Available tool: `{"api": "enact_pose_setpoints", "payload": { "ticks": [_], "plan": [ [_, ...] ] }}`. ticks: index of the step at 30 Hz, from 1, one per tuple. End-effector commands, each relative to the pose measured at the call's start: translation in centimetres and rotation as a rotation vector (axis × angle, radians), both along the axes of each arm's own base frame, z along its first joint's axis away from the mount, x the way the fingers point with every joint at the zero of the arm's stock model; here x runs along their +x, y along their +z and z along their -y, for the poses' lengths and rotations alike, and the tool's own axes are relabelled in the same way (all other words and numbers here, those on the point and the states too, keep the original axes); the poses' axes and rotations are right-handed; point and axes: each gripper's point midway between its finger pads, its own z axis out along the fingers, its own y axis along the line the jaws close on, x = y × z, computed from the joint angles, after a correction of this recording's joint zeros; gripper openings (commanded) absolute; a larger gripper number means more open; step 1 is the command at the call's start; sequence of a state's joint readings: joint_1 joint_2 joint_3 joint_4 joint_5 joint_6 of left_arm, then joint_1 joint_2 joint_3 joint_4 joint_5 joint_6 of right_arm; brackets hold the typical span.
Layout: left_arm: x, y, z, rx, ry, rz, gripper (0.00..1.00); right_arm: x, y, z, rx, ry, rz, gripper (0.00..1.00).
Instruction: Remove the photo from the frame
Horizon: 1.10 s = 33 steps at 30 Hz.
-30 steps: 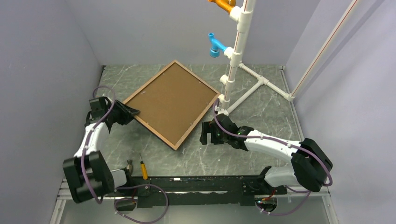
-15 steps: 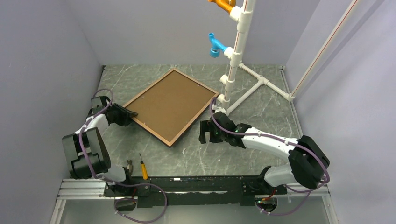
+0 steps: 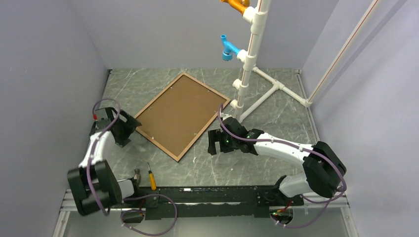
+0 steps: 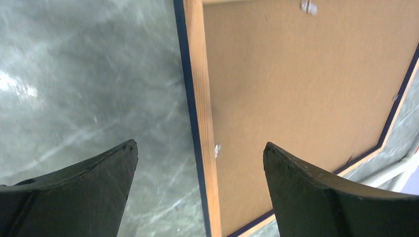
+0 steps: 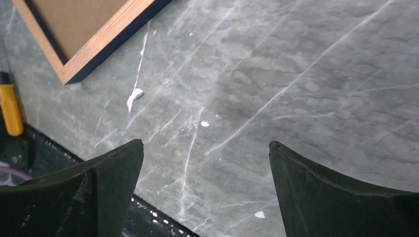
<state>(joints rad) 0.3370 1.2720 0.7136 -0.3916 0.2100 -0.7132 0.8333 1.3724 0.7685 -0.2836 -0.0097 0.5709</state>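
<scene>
- Right tool (image 3: 215, 147) stays spread wide over the bare table (image 3: 276, 118), beside the frame's near corner.
- Left tool (image 3: 131, 131) has let go, and its jaws now gape at the frame (image 4: 200, 98)'s left edge.
- The frame has settled flat, back up, with the photo (image 3: 180, 113) inside, brown backing showing.
</scene>
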Motion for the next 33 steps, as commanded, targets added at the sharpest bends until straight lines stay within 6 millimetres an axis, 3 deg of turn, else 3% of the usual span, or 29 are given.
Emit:
{"api": "enact_pose_setpoints", "payload": {
  "ticks": [1,9,19,25,33],
  "plan": [
    [-4.0,0.2,3.2,0.087,-0.082,-0.033,0.99,-2.1,0.0,-1.8,0.055,0.108,-0.039,1.0],
    [-10.9,-1.1,7.4,0.211,-0.111,-0.154,0.99,-5.7,-1.5,-4.5,0.081,0.2,-0.074,0.99],
    [-17.1,-3.2,9.1,0.355,-0.114,-0.296,0.84,-7.0,-3.5,-5.5,0.099,0.118,-0.075,0.99],
    [-18.6,-4.4,10.2,0.376,-0.121,-0.337,0.73,-6.5,-3.1,-4.6,0.042,0.093,-0.021,0.99],
    [-19.1,-5.9,11.0,0.359,-0.122,-0.351,0.64,-6.8,-2.6,-3.1,-0.004,0.136,0.014,0.99]
  ]
}}
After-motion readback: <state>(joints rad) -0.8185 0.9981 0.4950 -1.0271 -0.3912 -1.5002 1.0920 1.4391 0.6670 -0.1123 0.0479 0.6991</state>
